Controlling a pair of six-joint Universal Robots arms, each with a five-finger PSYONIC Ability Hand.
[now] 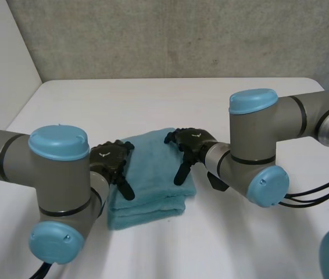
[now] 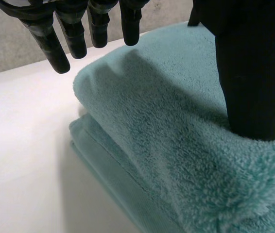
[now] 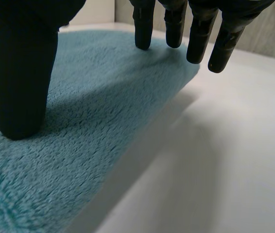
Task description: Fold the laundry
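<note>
A teal towel point(image 1: 153, 174) lies folded in several layers on the white table point(image 1: 153, 99), between my two arms. My left hand point(image 1: 113, 163) rests at the towel's left edge, open, its thumb point(image 2: 254, 82) pressing down on the top layer while its fingers point(image 2: 96, 29) hang straight just past the towel's far corner. My right hand point(image 1: 190, 145) is at the towel's right edge, open too; its thumb point(image 3: 18, 82) presses on the pile of the towel point(image 3: 103, 111) and the fingers point(image 3: 200, 34) stay straight above the edge. Neither hand pinches the cloth.
The left arm's wrist point(image 1: 60, 192) and the right arm's wrist point(image 1: 257, 145) stand close on either side of the towel. White table runs on behind the towel to a grey wall point(image 1: 182, 35).
</note>
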